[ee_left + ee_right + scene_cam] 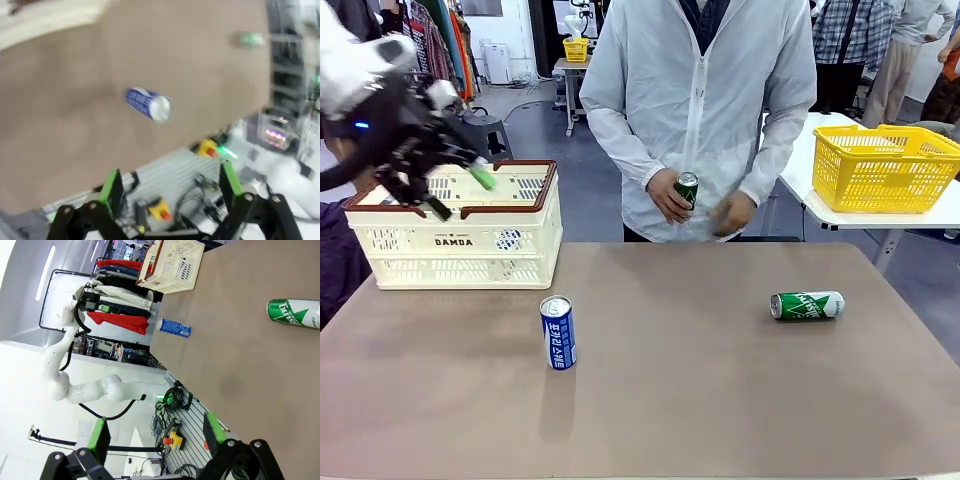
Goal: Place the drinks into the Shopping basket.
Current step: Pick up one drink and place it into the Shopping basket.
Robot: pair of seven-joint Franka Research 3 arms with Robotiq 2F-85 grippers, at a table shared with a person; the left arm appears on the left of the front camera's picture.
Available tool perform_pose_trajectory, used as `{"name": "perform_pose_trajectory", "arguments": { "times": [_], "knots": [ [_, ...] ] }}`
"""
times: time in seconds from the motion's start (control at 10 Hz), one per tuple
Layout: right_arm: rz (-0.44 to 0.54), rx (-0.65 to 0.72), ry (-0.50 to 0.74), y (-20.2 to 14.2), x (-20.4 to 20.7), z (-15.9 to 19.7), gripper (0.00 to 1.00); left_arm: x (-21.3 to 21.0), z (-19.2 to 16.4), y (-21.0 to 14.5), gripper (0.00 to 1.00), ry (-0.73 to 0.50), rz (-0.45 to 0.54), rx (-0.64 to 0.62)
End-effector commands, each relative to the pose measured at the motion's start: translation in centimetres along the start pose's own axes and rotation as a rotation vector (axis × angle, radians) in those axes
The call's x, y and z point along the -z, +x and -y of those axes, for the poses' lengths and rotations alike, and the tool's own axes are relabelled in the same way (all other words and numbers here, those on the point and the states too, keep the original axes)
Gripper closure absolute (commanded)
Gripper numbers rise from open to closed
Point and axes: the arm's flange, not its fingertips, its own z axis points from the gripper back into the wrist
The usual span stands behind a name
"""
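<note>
Two end effectors wide open, empty

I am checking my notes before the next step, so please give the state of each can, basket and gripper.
blue can: upright on the table.
lying green can: on its side on the table.
held green can: in the person's hand, off the table.
Shopping basket: upright on the table; contents unclear.
yellow basket: on the far white table.
left gripper: open, empty.
right gripper: open, empty.
</note>
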Motion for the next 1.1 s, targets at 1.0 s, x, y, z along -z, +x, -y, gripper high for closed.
{"name": "perform_pose_trajectory", "arguments": {
  "times": [1.0],
  "knots": [
    [-0.016, -0.016, -0.002, -0.2, -0.2, -0.3, 0.0, 12.9, 5.4, -5.6, 0.0, 0.306, 0.146, -0.154]
  ]
}}
